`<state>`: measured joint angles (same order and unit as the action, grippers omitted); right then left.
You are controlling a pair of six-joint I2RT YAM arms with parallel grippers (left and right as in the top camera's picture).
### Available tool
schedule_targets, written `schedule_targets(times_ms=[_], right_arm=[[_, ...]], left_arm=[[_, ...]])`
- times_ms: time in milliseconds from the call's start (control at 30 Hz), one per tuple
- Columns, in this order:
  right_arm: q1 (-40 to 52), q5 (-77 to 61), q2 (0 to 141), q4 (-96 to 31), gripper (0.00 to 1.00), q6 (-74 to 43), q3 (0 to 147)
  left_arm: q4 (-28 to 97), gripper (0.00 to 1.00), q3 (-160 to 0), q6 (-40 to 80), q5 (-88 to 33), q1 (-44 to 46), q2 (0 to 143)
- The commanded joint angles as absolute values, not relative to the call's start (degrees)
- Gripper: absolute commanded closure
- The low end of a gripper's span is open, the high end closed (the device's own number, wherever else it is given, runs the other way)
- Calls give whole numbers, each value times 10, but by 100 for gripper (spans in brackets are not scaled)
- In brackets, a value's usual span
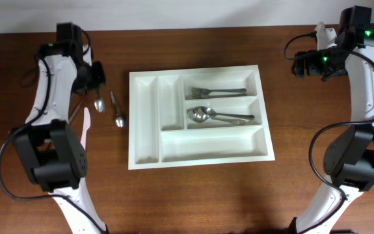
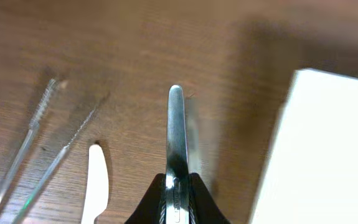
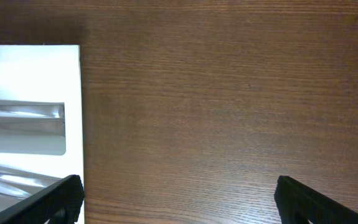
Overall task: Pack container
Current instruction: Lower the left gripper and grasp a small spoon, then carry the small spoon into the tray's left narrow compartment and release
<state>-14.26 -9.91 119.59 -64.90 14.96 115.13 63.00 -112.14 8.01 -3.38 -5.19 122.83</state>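
A white cutlery tray (image 1: 146, 140) lies mid-table, with forks (image 1: 216, 91) in its top right compartment and spoons (image 1: 213, 116) in the one below. My left gripper (image 1: 98, 81) is left of the tray and shut on a metal spoon (image 1: 99, 101); in the left wrist view the spoon (image 2: 175, 134) points away from the jaws (image 2: 176, 193). A second spoon (image 1: 117, 116) and a white plastic knife (image 1: 86, 127) lie on the table nearby. My right gripper (image 1: 302, 65) is open and empty over bare wood right of the tray (image 3: 29, 59).
Thin clear plastic utensils (image 2: 35, 137) lie left of the white knife (image 2: 95, 183). The tray's edge (image 2: 322, 149) is close on the right of the left wrist view. The tray's long left and bottom compartments hold nothing.
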Motion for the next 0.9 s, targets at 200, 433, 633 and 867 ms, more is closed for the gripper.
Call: schedule_targets(times_ms=[200, 433, 633, 867], right_arm=[[-143, -94, 1189, -649, 1, 143, 1159], [-143, -94, 1189, -649, 1, 143, 1159], [-143, -94, 1189, -649, 2, 143, 1159], [-143, -94, 1189, -649, 1, 143, 1159]], left_arm=[[637, 98, -1148, 116, -86, 45, 1172], [627, 98, -1148, 155, -85, 128, 1173], [621, 98, -1145, 200, -47, 170, 1174], [605, 98, -1145, 222, -45, 190, 1194]])
